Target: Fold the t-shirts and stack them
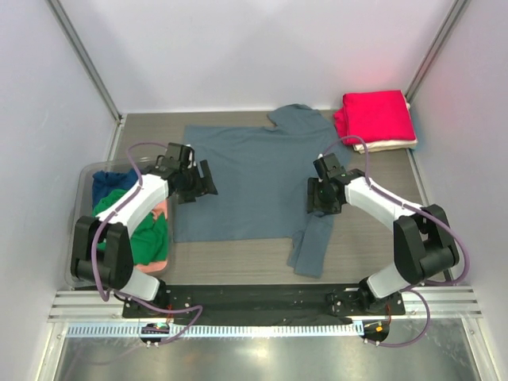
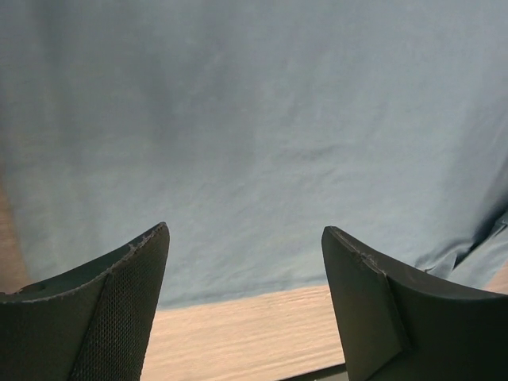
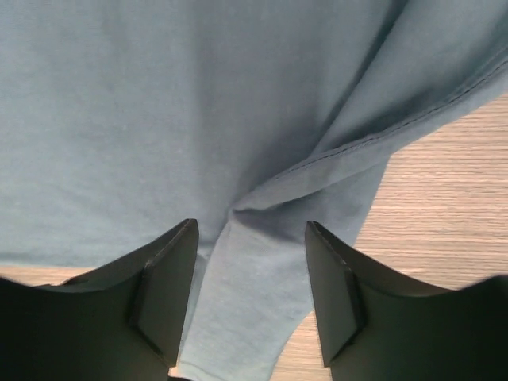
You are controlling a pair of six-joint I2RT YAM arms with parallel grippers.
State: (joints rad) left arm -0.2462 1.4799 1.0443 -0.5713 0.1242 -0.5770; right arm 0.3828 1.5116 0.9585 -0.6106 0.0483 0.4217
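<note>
A grey-brown wood-grain tabletop (image 1: 230, 262) sits inside a plain white enclosure: a back wall (image 1: 262, 48), a left wall (image 1: 40, 119) and a right wall (image 1: 480, 119), joined at the corners by slanting metal posts (image 1: 83, 55). The light is soft and even. Along the near edge run a black plate (image 1: 262, 292) and a ribbed aluminium rail (image 1: 262, 308) — nearer than the rail, a brushed metal sheet (image 1: 262, 357).

"Where is the big soft grey-blue t-shirt (image 1: 250, 178)?"
"It lies flat and spread out in the middle of the wooden table (image 1: 238, 255). One short sleeve (image 1: 311, 248) sticks out at the near right, a bit crumpled."
"And the bright red t-shirt (image 1: 375, 115)?"
"Folded in the far right corner, on top of a folded cream t-shirt (image 1: 394, 146)."
"Any more?"
"A dark navy t-shirt (image 1: 105, 184), a green t-shirt (image 1: 147, 236) and a salmon-pink t-shirt (image 1: 162, 212) sit bunched up in the clear plastic bin (image 1: 85, 181) on the left."
</note>
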